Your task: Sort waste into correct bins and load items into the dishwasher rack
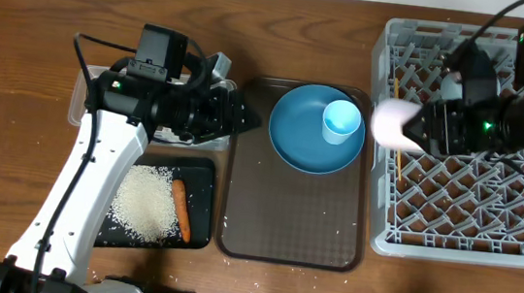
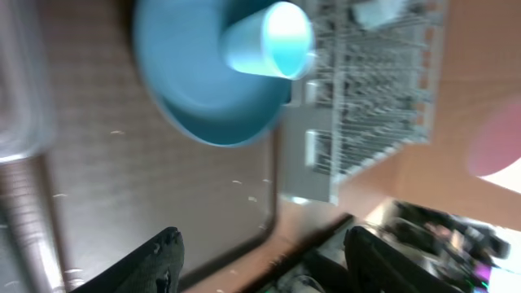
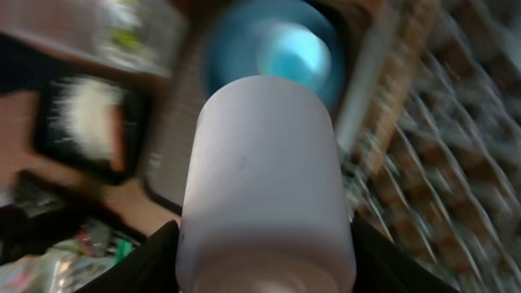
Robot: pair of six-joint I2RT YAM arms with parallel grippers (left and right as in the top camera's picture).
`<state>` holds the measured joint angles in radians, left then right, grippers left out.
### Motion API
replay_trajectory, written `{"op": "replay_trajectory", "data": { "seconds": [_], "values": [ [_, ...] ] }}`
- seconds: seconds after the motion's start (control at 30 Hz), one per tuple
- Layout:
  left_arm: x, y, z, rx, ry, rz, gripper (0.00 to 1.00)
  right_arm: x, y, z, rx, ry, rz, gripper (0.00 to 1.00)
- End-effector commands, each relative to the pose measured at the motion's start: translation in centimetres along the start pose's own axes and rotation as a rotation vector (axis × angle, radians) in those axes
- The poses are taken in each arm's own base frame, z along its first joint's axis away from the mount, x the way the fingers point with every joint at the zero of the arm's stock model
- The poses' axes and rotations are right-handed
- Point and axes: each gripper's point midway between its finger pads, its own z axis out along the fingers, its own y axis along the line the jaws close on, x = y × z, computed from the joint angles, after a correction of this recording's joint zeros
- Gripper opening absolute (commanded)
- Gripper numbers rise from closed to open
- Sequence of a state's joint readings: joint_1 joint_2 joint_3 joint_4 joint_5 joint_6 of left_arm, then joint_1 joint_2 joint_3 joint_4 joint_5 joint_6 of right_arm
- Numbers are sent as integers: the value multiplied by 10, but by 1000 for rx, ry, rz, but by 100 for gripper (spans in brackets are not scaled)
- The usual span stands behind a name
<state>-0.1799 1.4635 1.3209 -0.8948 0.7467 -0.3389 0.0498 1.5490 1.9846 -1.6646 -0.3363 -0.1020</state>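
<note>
Right gripper has its two fingers clamped on the sides of the pinkish-white cup, holding it on its side with the arm reaching in from the right. From where I stand the cup hangs at the left edge of the dishwasher rack, partly over the rim. The overhead view doesn't show how high above it. A thin wooden stick lies among the rack's pegs just below the cup, and shows again further back.

Just left of the rack sits the brown serving tray. The blue plate is at its far end, and the light-blue cup stands mouth up on the plate's right side. A few stray rice grains dot the tray's bare surface.

Left gripper is beside the tray's far left corner. Its fingers are spread wide with nothing between them, which the wrist view shows plainly. The left arm covers most of the clear tub, so I can't make out what is in it.

Nearer me, the black tray holds a heap of white rice, and the carrot lies along the heap's right side. More grains are scattered on the wooden table in front.
</note>
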Motion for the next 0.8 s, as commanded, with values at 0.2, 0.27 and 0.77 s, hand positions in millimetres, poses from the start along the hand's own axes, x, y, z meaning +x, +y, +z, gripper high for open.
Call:
{"op": "replay_trajectory", "data": {
  "seconds": [0.2,0.27,0.77],
  "values": [
    [-14,33,-5,-202,-82,8,86,28,-56,8,297,104,213,24],
    [-14,33,-5,-202,-82,8,88,33,-59,16,302,130,219,24],
    [-14,34,-5,-204,-83,8,89,47,-86,96,306,187,252,24]
  ]
}}
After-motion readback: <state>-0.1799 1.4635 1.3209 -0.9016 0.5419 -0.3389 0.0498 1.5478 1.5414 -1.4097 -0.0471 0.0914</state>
